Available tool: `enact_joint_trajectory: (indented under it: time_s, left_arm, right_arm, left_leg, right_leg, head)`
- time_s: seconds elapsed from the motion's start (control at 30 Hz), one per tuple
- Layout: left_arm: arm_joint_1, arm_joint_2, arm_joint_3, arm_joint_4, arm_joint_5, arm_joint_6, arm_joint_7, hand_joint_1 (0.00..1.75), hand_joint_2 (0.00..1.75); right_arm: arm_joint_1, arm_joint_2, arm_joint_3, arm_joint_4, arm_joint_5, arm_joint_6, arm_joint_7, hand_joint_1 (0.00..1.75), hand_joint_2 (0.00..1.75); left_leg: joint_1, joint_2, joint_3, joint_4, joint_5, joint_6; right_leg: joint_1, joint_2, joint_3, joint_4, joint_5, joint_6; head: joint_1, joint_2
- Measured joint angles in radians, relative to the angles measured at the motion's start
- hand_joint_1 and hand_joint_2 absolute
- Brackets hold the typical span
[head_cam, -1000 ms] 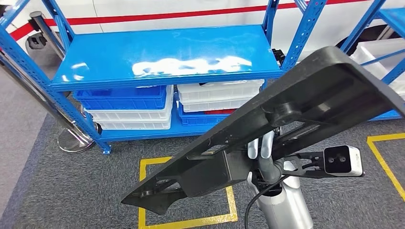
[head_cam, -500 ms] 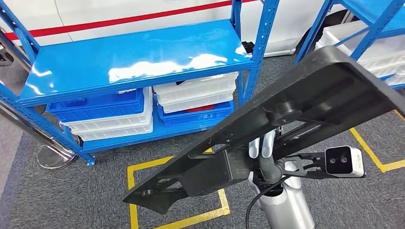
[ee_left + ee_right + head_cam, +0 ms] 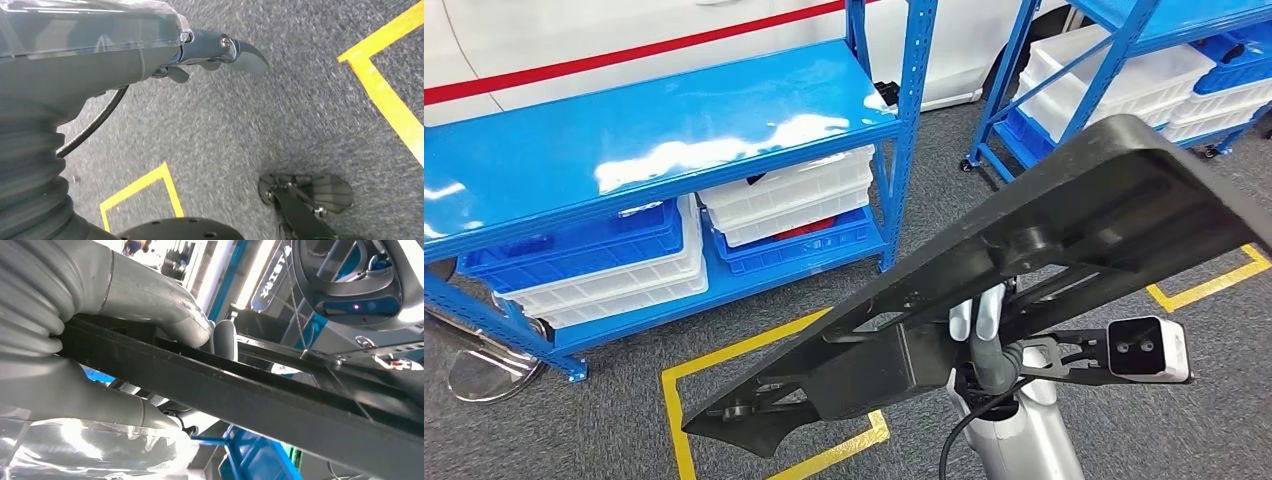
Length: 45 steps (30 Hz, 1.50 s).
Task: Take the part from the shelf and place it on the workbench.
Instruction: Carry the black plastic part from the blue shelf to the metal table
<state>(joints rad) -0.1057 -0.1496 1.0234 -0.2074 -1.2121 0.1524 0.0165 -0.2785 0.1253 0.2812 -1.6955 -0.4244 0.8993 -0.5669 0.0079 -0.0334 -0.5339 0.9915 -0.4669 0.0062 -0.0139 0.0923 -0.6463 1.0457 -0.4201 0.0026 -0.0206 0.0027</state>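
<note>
One right hand grips part; head view hides grip.

Floor: grey carpet, marked with yellow tape outlines — one rectangle in front of the near shelf, another corner at the right.

Near blue shelf unit stands on the carpet. Top deck glossy, nothing lying on it. Lower deck carries stacked bins — blue bin over white bins on the left; white bins over a blue bin on the right.

Second blue shelf unit further right, holding white bins and blue bins.

Round metal base rests on the carpet beside the near shelf's left leg.
</note>
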Motion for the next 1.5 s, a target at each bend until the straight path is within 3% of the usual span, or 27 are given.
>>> enact_joint_trajectory:
  time_s: [0.07, 0.13, 0.17, 0.2, 0.23, 0.3, 0.37, 0.47, 0.53, 0.6, 0.63, 0.67, 0.7, 0.77, 0.83, 0.9, 0.97, 1.03, 1.1, 1.17, 1.2, 1.23, 1.3, 1.37, 1.4, 1.47, 1.5]
  left_arm:
    - [0.002, -0.001, -0.003, 0.000, -0.003, 0.001, 0.000, 0.00, 1.75]
    - [0.005, -0.001, -0.005, 0.000, -0.009, 0.002, 0.000, 0.00, 1.75]
    - [0.006, -0.001, -0.006, 0.000, -0.012, 0.002, 0.000, 0.00, 1.75]
    - [0.006, -0.001, -0.008, 0.000, -0.015, 0.002, 0.000, 0.00, 1.75]
    - [0.006, -0.001, -0.011, 0.000, -0.017, 0.002, 0.000, 0.00, 1.75]
    - [0.005, -0.001, -0.017, 0.000, -0.021, 0.002, 0.000, 0.00, 1.75]
    - [0.004, -0.001, -0.021, 0.000, -0.024, 0.003, 0.000, 0.00, 1.75]
    - [0.000, -0.001, -0.026, 0.000, -0.028, 0.008, 0.000, 0.00, 1.75]
    - [-0.001, -0.001, -0.029, 0.000, -0.031, 0.010, -0.001, 0.00, 1.75]
    - [-0.001, -0.001, -0.029, 0.000, -0.032, 0.012, -0.002, 0.00, 1.75]
    - [-0.003, -0.001, -0.029, 0.000, -0.032, 0.012, -0.002, 0.00, 1.75]
    - [-0.005, -0.001, -0.029, 0.000, -0.032, 0.013, -0.002, 0.00, 1.75]
    - [-0.007, -0.001, -0.030, 0.000, -0.032, 0.014, -0.001, 0.00, 1.75]
    - [-0.006, 0.000, -0.030, 0.000, -0.035, 0.016, 0.000, 0.00, 1.75]
    - [-0.001, 0.005, -0.030, 0.000, -0.039, 0.022, 0.000, 0.00, 1.75]
    - [0.003, 0.009, -0.032, 0.000, -0.045, 0.029, -0.003, 0.00, 1.75]
    - [0.002, 0.010, -0.036, 0.000, -0.049, 0.034, -0.008, 0.00, 1.75]
    - [0.000, 0.011, -0.042, 0.000, -0.053, 0.036, -0.012, 0.00, 1.75]
    - [0.000, 0.012, -0.045, 0.000, -0.054, 0.034, -0.012, 0.00, 1.75]
    - [0.002, 0.014, -0.045, 0.000, -0.050, 0.022, -0.006, 0.00, 1.75]
    - [0.001, 0.016, -0.045, 0.000, -0.047, 0.009, -0.001, 0.00, 1.75]
    - [0.000, 0.017, -0.045, 0.000, -0.044, -0.006, 0.005, 0.00, 1.75]
    - [-0.003, 0.018, -0.045, 0.000, -0.038, -0.030, 0.015, 0.00, 1.75]
    - [-0.004, 0.019, -0.045, 0.000, -0.034, -0.035, 0.021, 0.00, 1.75]
    - [-0.004, 0.020, -0.045, 0.000, -0.033, -0.035, 0.024, 0.00, 1.75]
    - [-0.006, 0.021, -0.045, 0.000, -0.033, -0.033, 0.026, 0.00, 1.75]
    - [-0.007, 0.021, -0.045, 0.000, -0.032, -0.032, 0.027, 0.00, 1.75]
  right_arm:
    - [0.004, 0.000, -0.006, -0.004, 0.004, 0.003, -0.004, 1.75, 1.75]
    - [0.013, 0.000, -0.013, -0.006, 0.009, 0.005, -0.008, 1.75, 1.75]
    - [0.019, -0.001, -0.017, -0.007, 0.012, 0.005, -0.009, 1.75, 1.75]
    - [0.026, -0.001, -0.020, -0.009, 0.015, 0.005, -0.010, 1.75, 1.75]
    - [0.030, -0.001, -0.024, -0.013, 0.016, 0.006, -0.011, 1.75, 1.75]
    - [0.035, -0.001, -0.028, -0.022, 0.019, 0.008, -0.011, 1.75, 1.75]
    - [0.037, 0.000, -0.032, -0.031, 0.020, 0.012, -0.012, 1.75, 1.75]
    - [0.042, 0.000, -0.041, -0.040, 0.021, 0.015, -0.013, 1.75, 1.75]
    - [0.043, 0.001, -0.045, -0.047, 0.021, 0.017, -0.015, 1.75, 1.75]
    - [0.046, 0.004, -0.048, -0.051, 0.021, 0.019, -0.016, 1.75, 1.75]
    - [0.049, 0.005, -0.049, -0.051, 0.021, 0.021, -0.016, 1.75, 1.75]
    - [0.053, 0.006, -0.051, -0.052, 0.021, 0.024, -0.017, 1.75, 1.75]
    - [0.056, 0.006, -0.053, -0.052, 0.021, 0.027, -0.018, 1.75, 1.75]
    - [0.058, 0.006, -0.056, -0.054, 0.021, 0.030, -0.021, 1.75, 1.75]
    - [0.058, 0.007, -0.061, -0.056, 0.022, 0.030, -0.025, 1.75, 1.75]
    - [0.060, 0.009, -0.065, -0.059, 0.023, 0.030, -0.029, 1.75, 1.75]
    - [0.064, 0.010, -0.069, -0.062, 0.024, 0.029, -0.031, 1.75, 1.75]
    - [0.065, 0.010, -0.073, -0.067, 0.025, 0.029, -0.034, 1.75, 1.75]
    - [0.064, 0.010, -0.075, -0.069, 0.026, 0.029, -0.036, 1.75, 1.75]
    - [0.066, 0.010, -0.076, -0.069, 0.026, 0.030, -0.037, 1.75, 1.75]
    - [0.067, 0.011, -0.076, -0.069, 0.026, 0.030, -0.037, 1.75, 1.75]
    - [0.067, 0.012, -0.076, -0.069, 0.026, 0.031, -0.037, 1.75, 1.75]
    - [0.065, 0.016, -0.076, -0.069, 0.027, 0.031, -0.036, 1.75, 1.75]
    - [0.060, 0.023, -0.076, -0.070, 0.029, 0.031, -0.035, 1.75, 1.75]
    - [0.059, 0.026, -0.076, -0.070, 0.030, 0.031, -0.035, 1.75, 1.75]
    - [0.058, 0.029, -0.076, -0.070, 0.032, 0.031, -0.034, 1.75, 1.75]
    - [0.057, 0.029, -0.076, -0.070, 0.032, 0.031, -0.034, 1.75, 1.75]
  left_leg:
    - [0.003, 0.025, 0.003, -0.012, 0.008, 0.007]
    - [0.002, 0.049, 0.001, -0.012, 0.009, 0.010]
    - [0.002, 0.061, 0.001, -0.012, 0.008, 0.010]
    - [0.001, 0.073, 0.001, -0.011, 0.007, 0.010]
    - [0.002, 0.085, 0.001, -0.009, 0.005, 0.008]
    - [0.000, 0.104, 0.001, -0.001, -0.002, 0.001]
    - [-0.005, 0.118, 0.001, 0.008, -0.011, -0.010]
    - [-0.006, 0.134, 0.004, 0.011, -0.018, -0.026]
    - [-0.002, 0.106, -0.007, 0.046, -0.049, -0.035]
    - [0.002, 0.063, -0.054, 0.159, -0.115, -0.042]
    - [0.002, 0.053, -0.084, 0.227, -0.144, -0.044]
    - [0.003, 0.048, -0.106, 0.277, -0.159, -0.045]
    - [0.002, 0.046, -0.114, 0.294, -0.153, -0.045]
    - [0.002, 0.035, -0.077, 0.212, -0.090, -0.038]
    - [0.003, -0.005, -0.021, 0.083, -0.031, -0.025]
    - [0.001, -0.030, 0.002, 0.024, -0.021, -0.018]
    - [0.001, -0.017, 0.005, 0.009, -0.017, -0.011]
    - [0.006, 0.005, 0.009, -0.007, -0.005, 0.000]
    - [0.005, 0.030, 0.011, -0.016, 0.002, 0.007]
    - [0.003, 0.055, 0.009, -0.014, 0.002, 0.009]
    - [0.002, 0.068, 0.009, -0.013, 0.001, 0.009]
    - [0.003, 0.080, 0.009, -0.012, -0.001, 0.008]
    - [0.003, 0.100, 0.011, -0.005, -0.007, 0.001]
    - [-0.002, 0.115, 0.010, 0.005, -0.017, -0.010]
    - [-0.005, 0.122, 0.010, 0.008, -0.021, -0.016]
    - [-0.005, 0.137, 0.012, 0.009, -0.024, -0.026]
    - [-0.003, 0.133, 0.012, 0.013, -0.030, -0.032]
  right_leg:
    - [0.001, -0.053, -0.036, 0.079, -0.051, 0.006]
    - [-0.001, -0.080, -0.096, 0.208, -0.114, 0.015]
    - [-0.002, -0.084, -0.114, 0.250, -0.126, 0.018]
    - [-0.004, -0.087, -0.113, 0.255, -0.118, 0.021]
    - [-0.005, -0.092, -0.091, 0.219, -0.094, 0.022]
    - [-0.002, -0.122, -0.013, 0.083, -0.039, 0.017]
    - [0.005, -0.143, 0.031, -0.001, -0.021, 0.003]
    - [0.007, -0.122, 0.029, -0.009, -0.021, -0.017]
    - [0.002, -0.105, 0.030, -0.014, -0.017, -0.030]
    - [0.001, -0.088, 0.029, -0.015, -0.014, -0.037]
    - [0.002, -0.078, 0.028, -0.014, -0.014, -0.039]
    - [0.003, -0.068, 0.028, -0.014, -0.013, -0.040]
    - [0.003, -0.056, 0.027, -0.013, -0.013, -0.040]
    - [0.004, -0.030, 0.029, -0.010, -0.013, -0.040]
    - [0.003, -0.004, 0.027, -0.007, -0.011, -0.035]
    - [0.000, 0.016, 0.017, -0.007, -0.005, -0.024]
    - [-0.003, 0.030, 0.010, -0.011, 0.003, -0.008]
    - [0.000, -0.001, -0.003, 0.011, -0.013, 0.002]
    - [0.002, -0.057, -0.047, 0.107, -0.070, 0.008]
    - [-0.002, -0.080, -0.103, 0.228, -0.121, 0.014]
    - [-0.004, -0.085, -0.115, 0.255, -0.124, 0.016]
    - [-0.006, -0.089, -0.106, 0.242, -0.108, 0.018]
    - [-0.008, -0.115, -0.039, 0.123, -0.050, 0.018]
    - [-0.002, -0.145, 0.017, 0.018, -0.022, 0.008]
    - [0.001, -0.151, 0.025, -0.001, -0.022, 0.001]
    - [0.005, -0.133, 0.021, -0.003, -0.023, -0.014]
    - [0.004, -0.124, 0.020, -0.005, -0.021, -0.020]
  head:
    - [0.004, 0.000]
    - [0.007, 0.000]
    - [0.007, 0.000]
    - [0.007, 0.000]
    - [0.007, 0.000]
    - [0.008, 0.000]
    - [0.007, 0.000]
    - [0.006, 0.000]
    - [0.006, 0.000]
    - [0.005, 0.000]
    - [0.005, 0.000]
    - [0.005, 0.000]
    - [0.005, 0.000]
    - [0.005, 0.000]
    - [0.006, 0.000]
    - [0.005, 0.000]
    - [0.004, 0.000]
    - [0.007, 0.000]
    - [0.012, 0.000]
    - [0.015, 0.000]
    - [0.015, 0.000]
    - [0.015, 0.000]
    - [0.015, 0.000]
    - [0.014, 0.000]
    - [0.013, 0.000]
    - [0.012, 0.000]
    - [0.012, 0.000]
